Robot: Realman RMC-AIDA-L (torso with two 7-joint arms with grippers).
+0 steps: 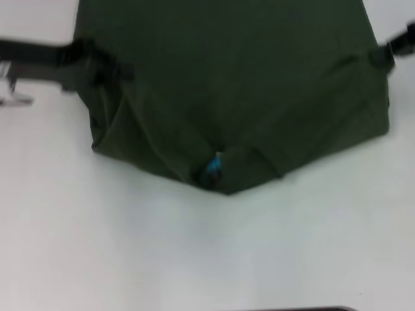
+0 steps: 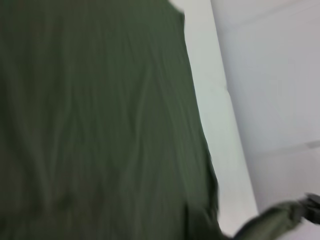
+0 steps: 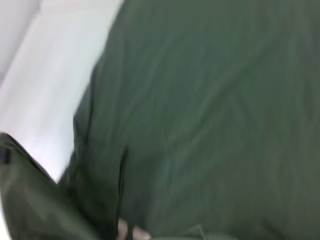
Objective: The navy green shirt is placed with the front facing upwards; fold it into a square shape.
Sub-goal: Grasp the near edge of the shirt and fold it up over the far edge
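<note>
**Shirt held at both sides over the white table**

Spread wide across the far part of the table (image 1: 194,259): the shirt (image 1: 233,84), plain green side up, narrowing toward a point at its near edge. Tucked at that point, a small blue label (image 1: 214,165). At the shirt's left edge, the left gripper (image 1: 107,68), dark and blurred against the cloth; at the shirt's right edge, the right gripper (image 1: 389,48). Fingers pinched on fabric for both. From both wrist views, mostly creased green cloth beside a strip of table.
</note>
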